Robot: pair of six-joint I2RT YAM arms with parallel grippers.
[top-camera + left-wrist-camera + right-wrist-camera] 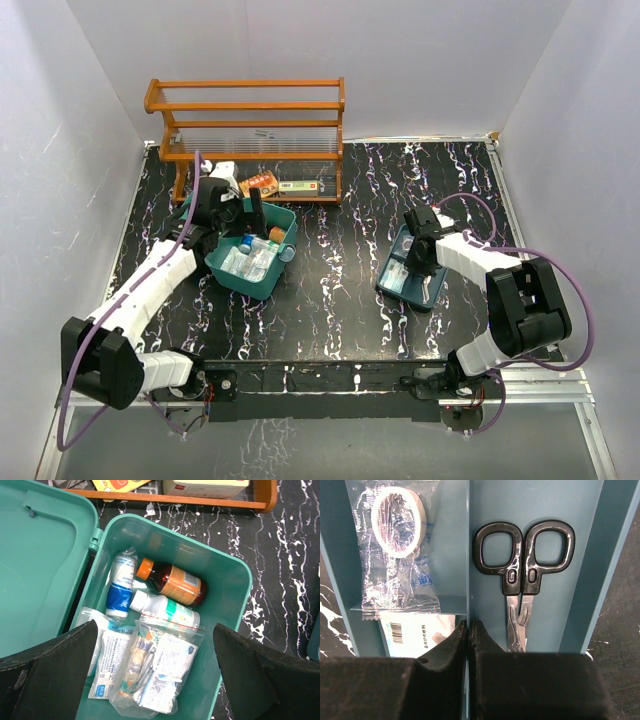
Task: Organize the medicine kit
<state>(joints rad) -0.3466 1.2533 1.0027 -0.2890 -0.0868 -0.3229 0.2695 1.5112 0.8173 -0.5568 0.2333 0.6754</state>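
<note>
The teal medicine kit box (pixel 252 262) sits on the left of the black marbled worktop (pixel 330 310), lid (pixel 40 570) swung open to its left; inside lie a brown bottle (pixel 175 582), a white bottle (pixel 165 607), a bandage roll (pixel 120 587) and a bagged bundle of sachets (pixel 160 672); the left gripper (pixel 155 626) hangs above it, fingers wide apart; the insert tray (pixel 408 275) lies to the right, holding scissors (pixel 522 575) and wrapped tape (pixel 397 522); the right gripper (pixel 469 627) has its fingers pressed together at the tray's divider.
</note>
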